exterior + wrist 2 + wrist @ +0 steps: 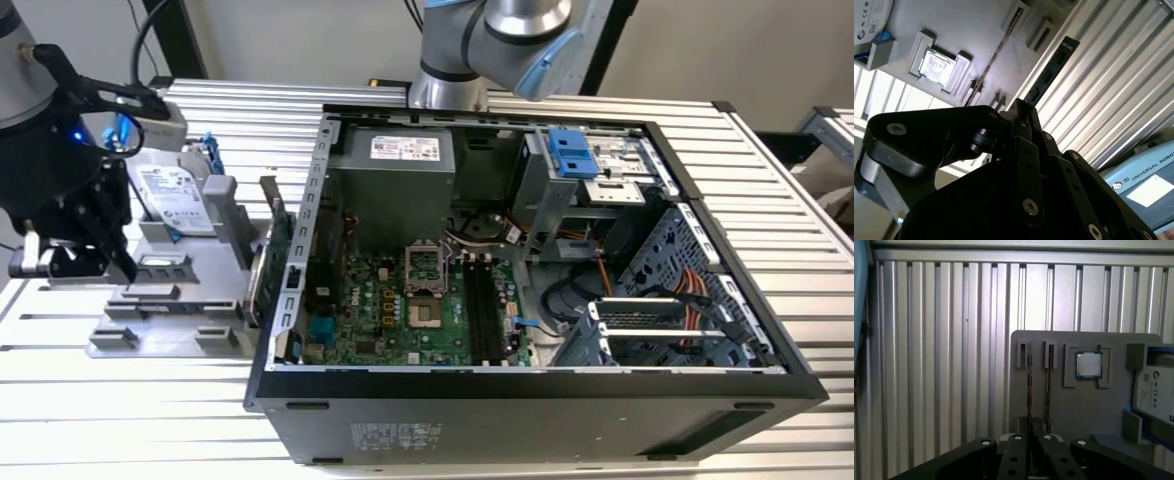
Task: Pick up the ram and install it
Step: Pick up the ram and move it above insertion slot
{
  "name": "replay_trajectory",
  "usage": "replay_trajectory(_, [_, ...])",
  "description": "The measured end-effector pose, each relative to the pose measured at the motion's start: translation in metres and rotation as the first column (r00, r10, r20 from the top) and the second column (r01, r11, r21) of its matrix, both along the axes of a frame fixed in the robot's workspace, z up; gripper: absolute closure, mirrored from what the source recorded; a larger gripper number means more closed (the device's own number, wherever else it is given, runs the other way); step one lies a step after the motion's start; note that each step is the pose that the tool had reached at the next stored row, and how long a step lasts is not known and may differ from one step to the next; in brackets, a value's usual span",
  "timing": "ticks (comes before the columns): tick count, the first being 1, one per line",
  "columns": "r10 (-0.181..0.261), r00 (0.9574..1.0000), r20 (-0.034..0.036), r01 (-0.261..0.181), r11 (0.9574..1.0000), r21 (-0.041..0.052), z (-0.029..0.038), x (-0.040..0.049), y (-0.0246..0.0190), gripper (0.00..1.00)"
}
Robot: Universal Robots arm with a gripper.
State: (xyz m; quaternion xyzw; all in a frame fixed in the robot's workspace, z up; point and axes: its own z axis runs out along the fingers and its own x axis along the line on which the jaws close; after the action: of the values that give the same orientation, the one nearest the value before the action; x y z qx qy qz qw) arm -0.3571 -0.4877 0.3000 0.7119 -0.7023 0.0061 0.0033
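Second wrist view: the black two-fingered claw [1023, 109] is pinched on the ram [1053, 65], a thin, dark bluish circuit-board stick. The stick juts past the fingertips above the grey slotted holder tray [969, 25]. Risk, by my judgement: so narrow a grip could let the stick twist, or catch on the neighbouring slot. In the exterior view the open black metal computer case [534, 420] stands just beside the tray. Its near wall is the edge to clear, and the ribbed aluminium table [120, 420] leaves room around it.

Black gripper [1023, 111] with silver screws [1029, 205]
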Motion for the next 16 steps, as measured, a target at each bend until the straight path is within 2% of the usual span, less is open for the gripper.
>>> replay_trajectory(9, [-0.002, 1.0, 0.0031, 0.002, 0.9997, 0.0245, 0.0072, 0.0, 0.0, 1.0])
replay_trajectory(16, [-0.003, 1.0, 0.0032, 0.003, 0.9997, 0.0262, 0.013, 0.0, 0.0, 1.0])
